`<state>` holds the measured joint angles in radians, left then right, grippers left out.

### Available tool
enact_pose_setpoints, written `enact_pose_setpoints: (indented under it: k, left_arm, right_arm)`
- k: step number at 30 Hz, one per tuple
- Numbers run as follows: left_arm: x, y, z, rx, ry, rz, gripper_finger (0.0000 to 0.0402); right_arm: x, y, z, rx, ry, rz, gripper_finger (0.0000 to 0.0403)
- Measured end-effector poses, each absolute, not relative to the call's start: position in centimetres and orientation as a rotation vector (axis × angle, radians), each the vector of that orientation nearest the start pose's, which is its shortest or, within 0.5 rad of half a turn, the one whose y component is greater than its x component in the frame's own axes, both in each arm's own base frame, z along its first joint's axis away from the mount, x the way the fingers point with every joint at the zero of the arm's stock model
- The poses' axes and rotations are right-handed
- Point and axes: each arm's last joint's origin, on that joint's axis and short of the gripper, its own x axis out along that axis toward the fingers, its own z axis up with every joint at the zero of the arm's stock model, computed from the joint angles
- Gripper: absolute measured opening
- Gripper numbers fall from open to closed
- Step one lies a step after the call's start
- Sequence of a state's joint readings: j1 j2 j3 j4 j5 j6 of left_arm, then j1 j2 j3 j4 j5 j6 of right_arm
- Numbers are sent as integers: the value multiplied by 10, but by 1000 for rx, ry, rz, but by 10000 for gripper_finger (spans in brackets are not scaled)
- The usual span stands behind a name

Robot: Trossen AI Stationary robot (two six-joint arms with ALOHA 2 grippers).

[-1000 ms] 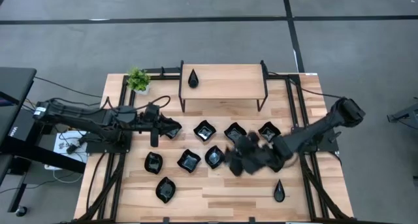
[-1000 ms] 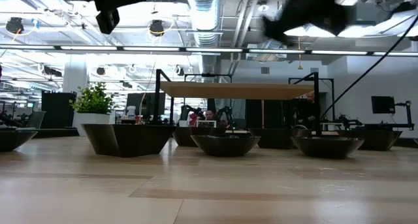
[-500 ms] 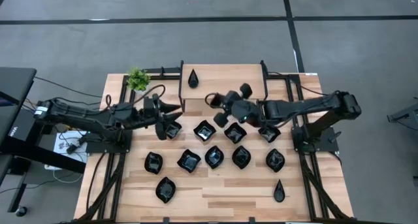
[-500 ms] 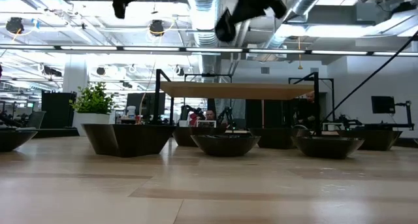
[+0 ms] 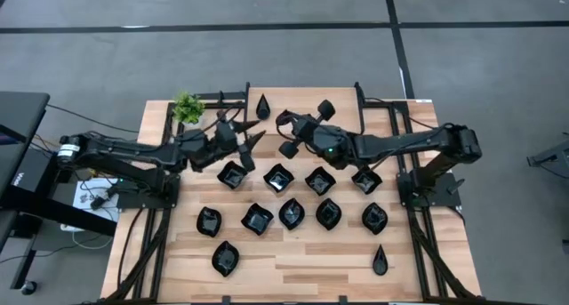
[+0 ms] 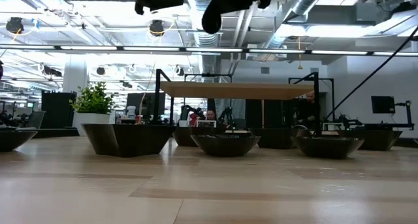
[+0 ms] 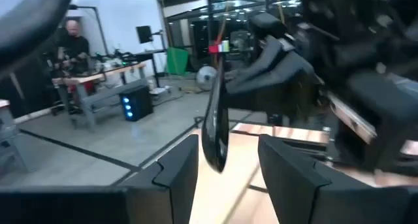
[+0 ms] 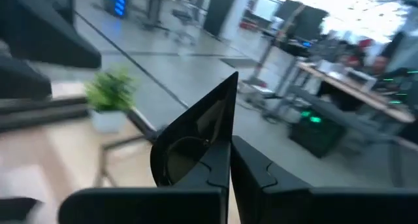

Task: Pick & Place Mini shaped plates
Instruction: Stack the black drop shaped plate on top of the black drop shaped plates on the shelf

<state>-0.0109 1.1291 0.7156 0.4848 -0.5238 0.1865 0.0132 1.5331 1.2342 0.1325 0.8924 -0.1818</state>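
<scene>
A pale wooden slatted table (image 5: 293,260) is carrying many small glossy black mini shaped plates (image 5: 278,178), lying in rows across its middle, with one teardrop plate (image 5: 380,260) near the front right. Another narrow black teardrop plate (image 5: 263,106) is resting on a raised wooden shelf (image 5: 342,109) at the back, beside a small green potted plant (image 5: 188,108). The left gripper (image 5: 252,140) is hovering at the shelf's left end; in its wrist view its fingers (image 7: 176,172) are standing apart, released, with a thin black plate seen edge-on (image 7: 215,123) between and ahead of them. The right gripper (image 5: 286,134) is reaching over the shelf, clenched on a black leaf-like plate (image 8: 196,136).
</scene>
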Motion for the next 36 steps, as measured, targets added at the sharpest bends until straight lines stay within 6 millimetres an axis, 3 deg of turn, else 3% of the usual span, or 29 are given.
enact_pose_setpoints:
  k: [9, 17, 36]
  left_arm:
    - [267, 26, 310, 166, -9, 570, 159]
    - [268, 29, 309, 173, 9, 635, 159]
    - [267, 29, 308, 187, 25, 651, 159]
  right_arm:
    - [376, -17, 337, -379, 287, -875, 0]
    - [404, -8, 332, -525, 370, -912, 0]
    - [395, -1, 341, -550, 389, -905, 0]
